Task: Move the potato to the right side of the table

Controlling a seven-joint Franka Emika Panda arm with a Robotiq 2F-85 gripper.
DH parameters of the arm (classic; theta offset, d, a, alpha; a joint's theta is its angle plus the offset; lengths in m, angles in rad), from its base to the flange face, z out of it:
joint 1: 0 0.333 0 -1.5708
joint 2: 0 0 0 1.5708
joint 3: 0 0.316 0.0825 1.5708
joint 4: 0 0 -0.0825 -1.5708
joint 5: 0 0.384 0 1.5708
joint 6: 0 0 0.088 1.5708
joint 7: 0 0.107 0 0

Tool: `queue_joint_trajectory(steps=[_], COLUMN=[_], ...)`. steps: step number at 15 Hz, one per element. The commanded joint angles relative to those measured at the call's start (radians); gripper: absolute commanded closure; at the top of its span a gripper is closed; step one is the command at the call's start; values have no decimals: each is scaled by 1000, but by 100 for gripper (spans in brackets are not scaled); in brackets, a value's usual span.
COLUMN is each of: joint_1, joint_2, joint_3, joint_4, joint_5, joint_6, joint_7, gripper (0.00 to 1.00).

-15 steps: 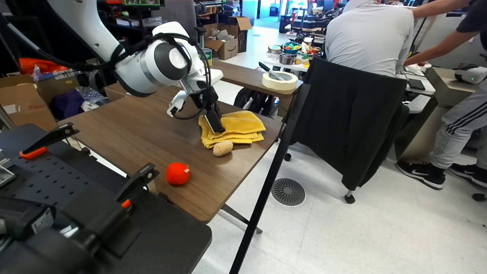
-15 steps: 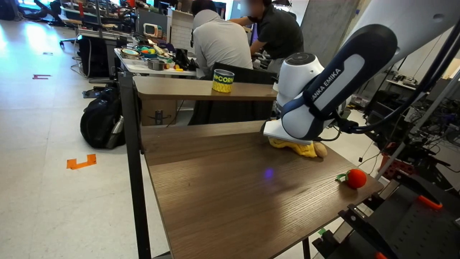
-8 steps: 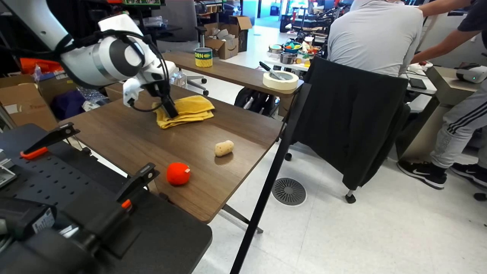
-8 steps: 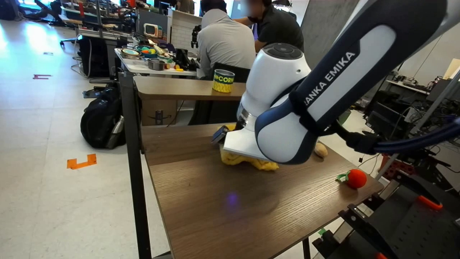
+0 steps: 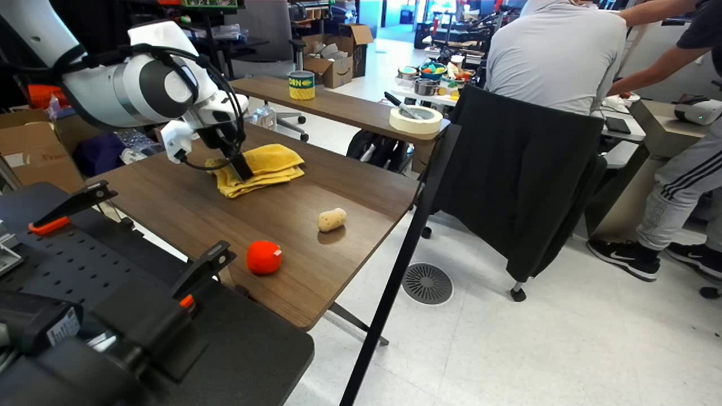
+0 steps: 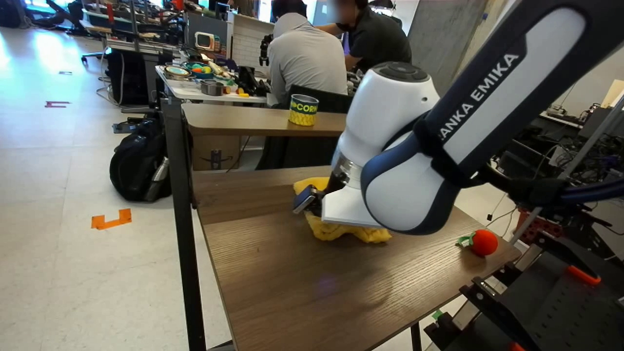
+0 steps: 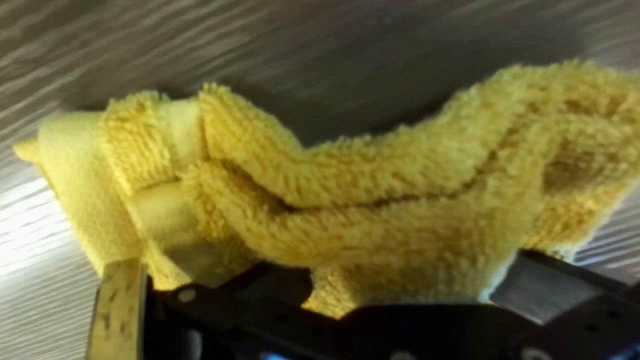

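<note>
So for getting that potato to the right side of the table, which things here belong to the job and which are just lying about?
Part of the job:
potato
brown table
pincer

Just lying about:
red ball
yellow cloth, though the pincer is at it
tape roll
marker, on the tape roll
corn can

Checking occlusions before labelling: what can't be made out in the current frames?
Potato: hidden behind the arm in an exterior view; outside the wrist view.
Claw: in the wrist view, cut off by the bottom edge.
White mark on the red ball: too small to identify in an exterior view.
Standing person's face: blurred in an exterior view.
</note>
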Motion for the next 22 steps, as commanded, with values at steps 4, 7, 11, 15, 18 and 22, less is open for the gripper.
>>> queue_joint_trajectory(steps=[4, 7, 11, 15, 18, 22], joint_1=[31, 14, 42, 103, 74, -68], joint_2=[29, 18, -66, -168, -231, -148], joint_3=[-184, -173, -62, 44, 158, 341], joint_4=[-136, -147, -201, -298, -353, -268], joint_5=[21, 3, 2, 24, 28, 42], joint_6=[-86, -83, 47, 169, 265, 321], joint_7=[6, -16, -104, -192, -304, -462], gripper=[0, 0, 0, 0, 0, 0])
